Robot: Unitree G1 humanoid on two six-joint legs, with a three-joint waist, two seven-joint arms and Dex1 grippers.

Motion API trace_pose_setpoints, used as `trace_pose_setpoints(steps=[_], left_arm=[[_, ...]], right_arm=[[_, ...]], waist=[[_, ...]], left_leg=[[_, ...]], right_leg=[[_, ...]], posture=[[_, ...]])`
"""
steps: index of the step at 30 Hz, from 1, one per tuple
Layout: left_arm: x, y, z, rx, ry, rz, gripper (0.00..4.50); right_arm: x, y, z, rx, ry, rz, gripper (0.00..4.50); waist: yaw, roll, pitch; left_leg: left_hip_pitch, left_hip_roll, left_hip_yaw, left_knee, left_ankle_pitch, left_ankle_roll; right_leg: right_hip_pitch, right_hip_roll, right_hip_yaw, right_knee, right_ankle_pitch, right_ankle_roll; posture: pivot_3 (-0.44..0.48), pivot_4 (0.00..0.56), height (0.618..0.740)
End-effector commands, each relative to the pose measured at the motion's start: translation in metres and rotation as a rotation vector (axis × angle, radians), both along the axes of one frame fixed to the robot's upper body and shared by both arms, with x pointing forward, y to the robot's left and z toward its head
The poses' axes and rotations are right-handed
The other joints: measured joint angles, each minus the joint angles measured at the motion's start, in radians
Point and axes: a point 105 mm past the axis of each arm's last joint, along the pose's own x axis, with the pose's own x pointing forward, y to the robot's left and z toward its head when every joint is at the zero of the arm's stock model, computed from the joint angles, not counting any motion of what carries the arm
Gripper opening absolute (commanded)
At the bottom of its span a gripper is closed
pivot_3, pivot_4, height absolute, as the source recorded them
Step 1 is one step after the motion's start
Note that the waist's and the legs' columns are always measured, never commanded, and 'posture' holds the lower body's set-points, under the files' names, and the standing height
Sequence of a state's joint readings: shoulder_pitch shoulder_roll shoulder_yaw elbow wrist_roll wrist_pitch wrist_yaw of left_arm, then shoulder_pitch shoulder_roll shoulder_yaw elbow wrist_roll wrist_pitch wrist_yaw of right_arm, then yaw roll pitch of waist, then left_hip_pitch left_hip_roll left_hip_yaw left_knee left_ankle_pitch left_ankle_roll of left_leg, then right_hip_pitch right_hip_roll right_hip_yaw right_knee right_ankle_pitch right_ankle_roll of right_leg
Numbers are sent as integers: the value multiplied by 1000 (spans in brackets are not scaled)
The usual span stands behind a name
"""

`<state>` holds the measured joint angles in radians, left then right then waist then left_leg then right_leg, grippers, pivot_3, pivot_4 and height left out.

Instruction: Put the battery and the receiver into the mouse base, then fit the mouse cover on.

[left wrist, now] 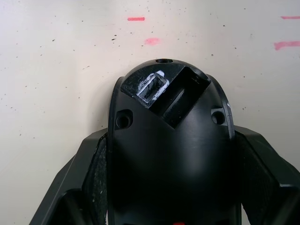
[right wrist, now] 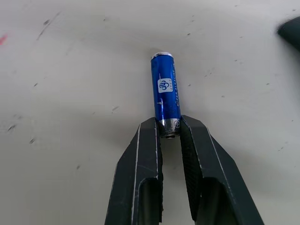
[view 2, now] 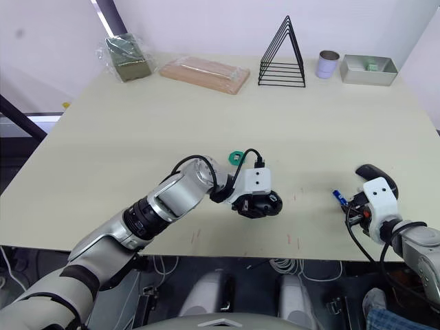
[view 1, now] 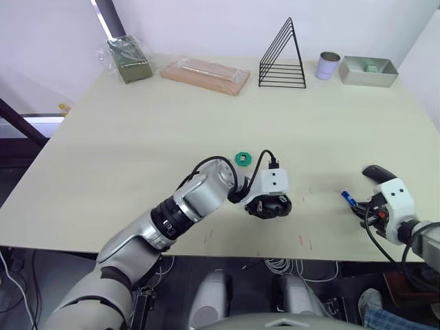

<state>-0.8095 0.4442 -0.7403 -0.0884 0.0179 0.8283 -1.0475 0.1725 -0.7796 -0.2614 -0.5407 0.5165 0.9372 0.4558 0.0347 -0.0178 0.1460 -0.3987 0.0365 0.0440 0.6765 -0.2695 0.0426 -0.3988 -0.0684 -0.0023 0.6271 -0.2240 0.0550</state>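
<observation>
My left gripper [view 1: 265,205] is shut on the mouse base [left wrist: 164,154], holding this black shell by its two sides near the table's front edge. Its open top side faces the left wrist camera. There, the metal-rimmed end of the receiver [left wrist: 152,87] sits in a slot beside an empty rectangular compartment [left wrist: 180,96]. At the front right, my right gripper [right wrist: 168,127] is shut on the pale end of the blue battery [right wrist: 165,89], which points away from the fingers, low over the table. The glossy black mouse cover [view 1: 379,173] lies just behind that gripper.
A flat green disc [view 1: 243,159] lies just behind the left gripper. Along the far edge stand a bagged green block [view 1: 128,60], a wrapped wooden board [view 1: 205,74], a black wire rack [view 1: 282,58], a cup [view 1: 329,65] and a grey tray [view 1: 368,71].
</observation>
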Motion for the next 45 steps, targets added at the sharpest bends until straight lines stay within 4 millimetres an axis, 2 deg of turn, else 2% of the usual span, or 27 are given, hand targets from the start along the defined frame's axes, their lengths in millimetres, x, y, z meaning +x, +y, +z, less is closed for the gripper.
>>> trace_pose_setpoints(steps=[1, 5, 8, 15, 18, 23, 31, 45], left_arm=[[-3, 1, -9, 15, 19, 3, 2918], [-2, 0, -8, 12, 15, 2, 2918], [-2, -1, -8, 8, 16, 1, 2918], [-4, -3, -8, 1, 19, -2, 2918], [-4, -3, -8, 0, 19, -2, 2918], [-6, -4, -8, 0, 20, -6, 2918], [-6, -3, -8, 2, 17, -9, 2918], [-8, -6, -9, -2, 16, -16, 2918]], right_arm=[[-9, 29, 41, 7, -48, 146, 57], [-21, 65, 49, 124, 39, 250, 57], [-19, 85, 57, 87, 20, 314, 57], [-23, 118, 44, 169, 236, 441, 57], [-12, 119, 41, 139, 249, 388, 57], [-4, 119, 37, 111, 289, 329, 57], [-7, 121, 47, 97, 357, 248, 57], [1, 128, 43, 29, 394, 266, 57]], waist=[[-1, 0, 0], [-1, -1, 0], [2, -1, 0], [2, -2, 0], [0, -1, 0], [1, -1, 0], [-5, -1, 1], [-15, -2, 1]], left_leg=[[0, 0, 0, 0, 0, 0], [0, 0, -2, 0, 0, 0], [-1, 0, -2, 0, 0, 0], [-1, 0, -2, 0, 0, 0], [-1, 0, -2, 0, 0, 0], [-1, 0, -2, 0, 0, 0], [-2, 0, -1, 0, 0, 0], [-5, 2, -2, 0, 0, 1]], right_leg=[[0, 0, 0, 0, 0, 0], [0, 0, -1, 0, 0, 0], [0, 0, -1, 0, 0, 0], [0, -1, -1, 0, 0, 0], [0, -2, -1, 0, 0, 0], [0, -2, -1, 0, 0, 0], [-1, -2, -1, -1, 0, 0], [-3, -2, -1, -1, 0, 0]], posture=[[0, 150, 740], [0, 150, 740], [0, 150, 740], [0, 150, 740], [0, 150, 740], [0, 150, 740], [0, 150, 740], [0, 150, 740]])
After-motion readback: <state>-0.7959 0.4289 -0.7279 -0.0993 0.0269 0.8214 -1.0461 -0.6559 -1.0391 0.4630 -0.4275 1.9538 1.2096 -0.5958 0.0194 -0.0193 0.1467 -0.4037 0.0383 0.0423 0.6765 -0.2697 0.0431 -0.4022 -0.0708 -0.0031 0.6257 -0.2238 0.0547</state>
